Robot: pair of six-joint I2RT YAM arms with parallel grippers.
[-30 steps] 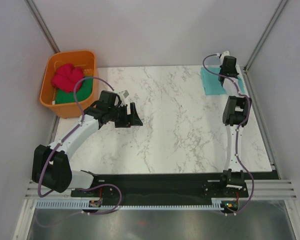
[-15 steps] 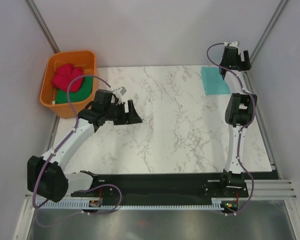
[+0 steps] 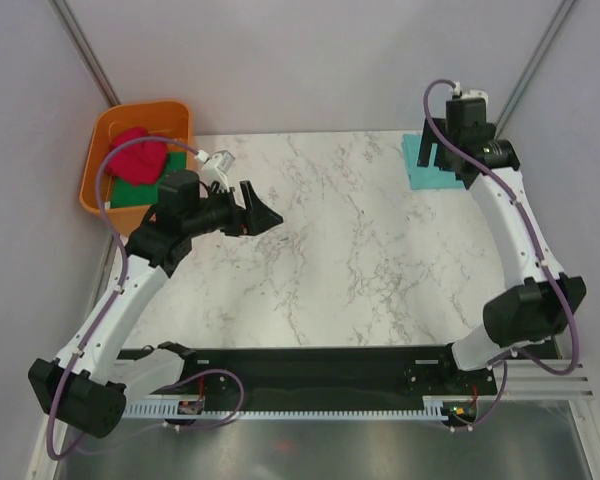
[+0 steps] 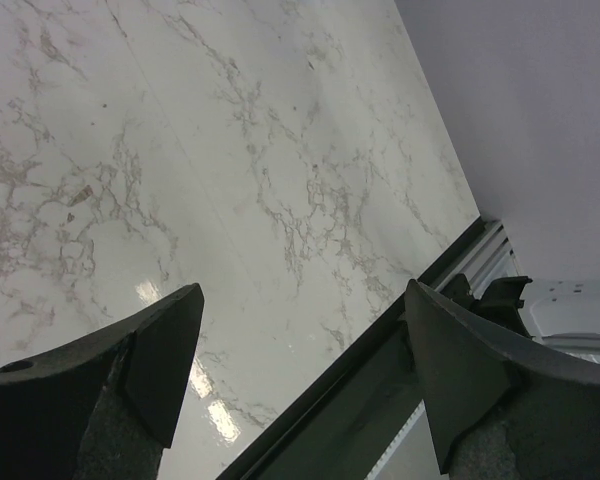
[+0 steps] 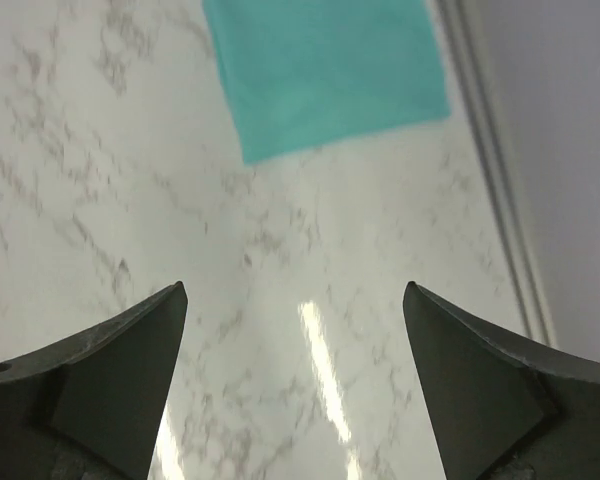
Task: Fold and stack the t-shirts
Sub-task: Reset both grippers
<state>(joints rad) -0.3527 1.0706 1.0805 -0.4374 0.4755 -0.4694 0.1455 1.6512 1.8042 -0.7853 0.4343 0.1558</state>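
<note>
A folded teal t-shirt (image 3: pixel 416 152) lies flat at the table's far right corner, and in the right wrist view the teal t-shirt (image 5: pixel 325 70) sits just beyond the fingers. My right gripper (image 3: pixel 450 168) (image 5: pixel 295 292) hovers above its near edge, open and empty. A pinkish-red t-shirt (image 3: pixel 138 156) lies bunched on a dark green t-shirt (image 3: pixel 130 193) inside the orange tub (image 3: pixel 108 122) at the far left. My left gripper (image 3: pixel 257 213) (image 4: pixel 302 290) hangs open and empty over bare marble, to the right of the tub.
The white marble table (image 3: pixel 350 250) is bounded by grey walls at the back and both sides. A black rail (image 3: pixel 320 362) with the arm bases runs along the near edge. The tub sits against the left wall.
My right gripper has opened and lifted off the teal t-shirt, its elbow swinging down to the right. The left arm has risen and stretched out, its gripper staying open.
</note>
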